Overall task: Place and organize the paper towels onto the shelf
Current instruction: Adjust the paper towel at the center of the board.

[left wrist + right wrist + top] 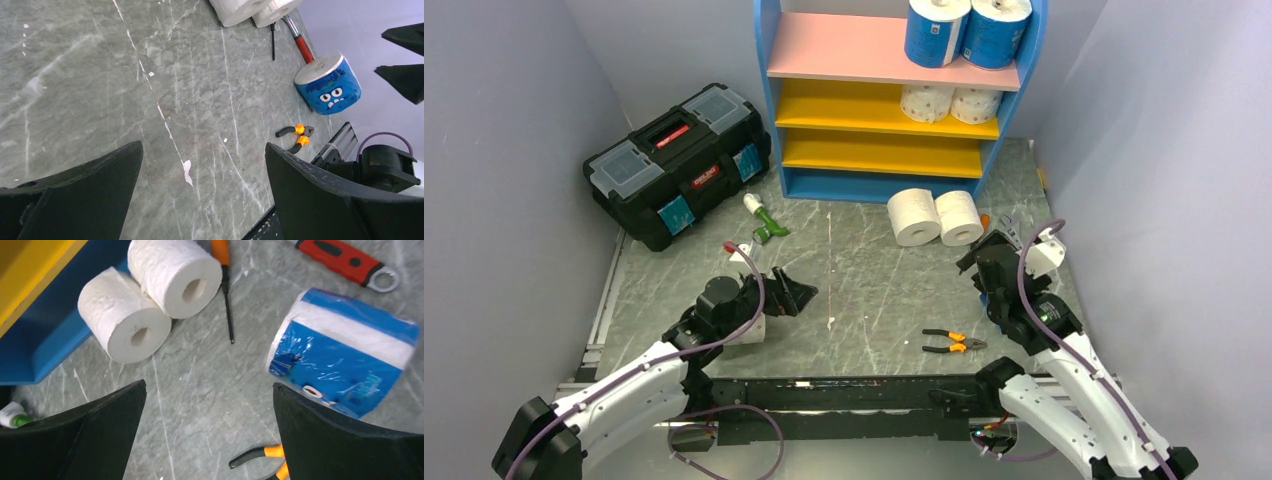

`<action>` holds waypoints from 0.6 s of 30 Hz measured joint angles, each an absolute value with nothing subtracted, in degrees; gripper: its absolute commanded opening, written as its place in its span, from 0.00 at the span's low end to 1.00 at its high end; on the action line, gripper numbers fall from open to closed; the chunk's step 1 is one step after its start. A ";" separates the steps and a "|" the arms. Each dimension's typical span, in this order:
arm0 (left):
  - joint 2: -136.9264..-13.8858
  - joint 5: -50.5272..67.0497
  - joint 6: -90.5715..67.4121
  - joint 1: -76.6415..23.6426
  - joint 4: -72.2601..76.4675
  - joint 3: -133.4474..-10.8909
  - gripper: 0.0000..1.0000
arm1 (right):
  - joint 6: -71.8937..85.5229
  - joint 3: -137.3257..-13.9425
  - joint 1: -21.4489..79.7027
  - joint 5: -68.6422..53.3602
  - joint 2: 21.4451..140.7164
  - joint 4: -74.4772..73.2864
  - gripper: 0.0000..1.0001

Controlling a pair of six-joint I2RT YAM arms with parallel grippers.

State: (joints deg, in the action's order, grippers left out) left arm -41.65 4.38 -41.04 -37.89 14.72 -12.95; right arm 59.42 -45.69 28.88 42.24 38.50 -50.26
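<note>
The blue-framed shelf (769, 90) stands at the back. Two blue-wrapped paper towels (938, 30) stand on its pink top board, and two dotted rolls (926, 102) lie on the upper yellow board. Two plain white rolls (914, 216) (125, 320) lie on the table in front of the shelf. Another blue-wrapped roll (345, 352) (328, 85) lies on its side by the right wall. My right gripper (986, 256) (209, 384) hangs open just near of that roll, empty. My left gripper (799, 290) (203, 145) is open over bare table at centre left.
A black toolbox (679, 165) sits at the back left. Orange-handled pliers (954, 343) (260, 455) lie near the front rail. A green-and-white bottle (764, 222), an orange screwdriver (225, 280) and a red-handled tool (345, 260) lie on the table. Walls close in on both sides.
</note>
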 measured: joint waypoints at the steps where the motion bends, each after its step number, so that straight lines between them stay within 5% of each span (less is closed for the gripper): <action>1: -41.93 4.67 -41.15 -37.98 14.83 -13.06 0.99 | 58.46 -43.94 28.01 40.71 37.54 -48.38 0.99; 18: -40.91 5.13 -41.30 -38.68 11.57 -14.11 0.99 | 56.64 -25.56 23.27 21.89 44.10 -6.85 0.96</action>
